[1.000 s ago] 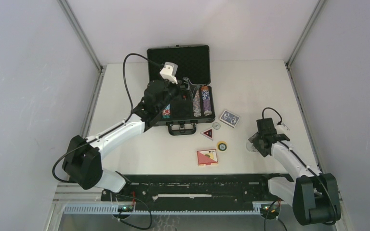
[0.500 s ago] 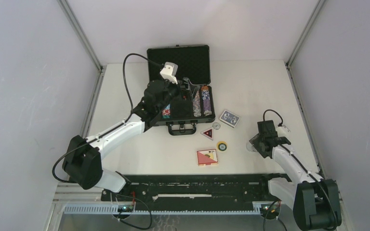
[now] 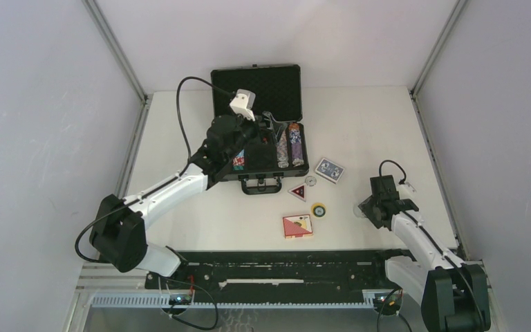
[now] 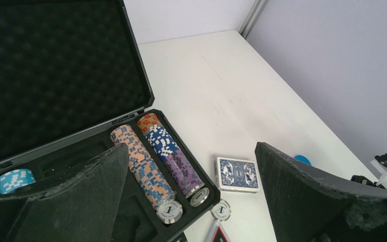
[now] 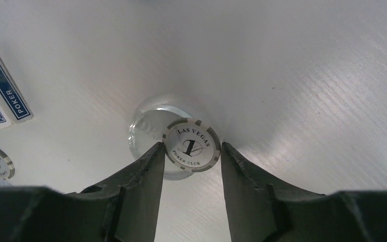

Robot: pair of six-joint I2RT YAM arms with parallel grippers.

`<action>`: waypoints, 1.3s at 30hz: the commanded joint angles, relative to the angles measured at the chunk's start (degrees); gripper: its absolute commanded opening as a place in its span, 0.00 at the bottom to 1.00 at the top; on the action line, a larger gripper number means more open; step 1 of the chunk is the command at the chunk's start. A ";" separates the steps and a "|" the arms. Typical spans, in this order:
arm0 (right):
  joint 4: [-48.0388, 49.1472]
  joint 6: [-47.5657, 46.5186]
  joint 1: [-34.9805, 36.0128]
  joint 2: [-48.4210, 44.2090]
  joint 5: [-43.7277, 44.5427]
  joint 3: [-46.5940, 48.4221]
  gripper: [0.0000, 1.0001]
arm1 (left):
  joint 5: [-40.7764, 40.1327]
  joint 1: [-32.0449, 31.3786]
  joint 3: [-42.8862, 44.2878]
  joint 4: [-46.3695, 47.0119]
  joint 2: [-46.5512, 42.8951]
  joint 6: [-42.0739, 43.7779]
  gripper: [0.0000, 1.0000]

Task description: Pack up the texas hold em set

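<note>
— Grey-white poker chip (image 5: 191, 144) overlapping a clear round disc (image 5: 146, 132), well apart from the black foam-lined briefcase (image 3: 256, 86): your risk?
— Right gripper (image 5: 191, 147) narrow at its rim, hold unclear; left gripper (image 4: 191, 151) wide; on that disc it may skid

Briefcase (image 3: 257, 84) at tabletop (image 3: 373, 124) rear centre, chip rows (image 3: 288, 144) in its R slots. One deck (image 3: 330, 169) R of case; loose chip (image 3: 310, 181), triangular button (image 3: 297, 191), round button (image 3: 318, 209), other deck (image 3: 297, 225) in front. Far R: lone chip (image 5: 190, 144) betw right tool (image 5: 192, 150) jaws.
</note>
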 commanded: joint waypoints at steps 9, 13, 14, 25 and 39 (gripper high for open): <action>-1.48 -0.15 -0.24 0.05 -0.27 -0.51 0.51 | 0.98 0.49 -1.54 3.40 -0.66 -0.85 1.00; -2.02 -0.07 -0.18 -0.54 0.81 -0.37 0.54 | 0.86 0.50 -1.56 3.39 -0.61 -0.85 1.00; -2.13 -0.11 -0.23 -0.99 0.92 -0.27 0.53 | 0.84 0.50 -1.61 3.39 -0.57 -0.82 1.00; -3.46 -0.08 -0.33 -3.25 2.18 -0.25 0.59 | 1.17 0.50 -1.56 3.39 -0.30 -0.99 1.00; -3.15 -0.28 -0.31 -3.56 1.93 -0.24 0.39 | 1.28 0.58 -1.63 3.55 -0.13 -1.08 1.00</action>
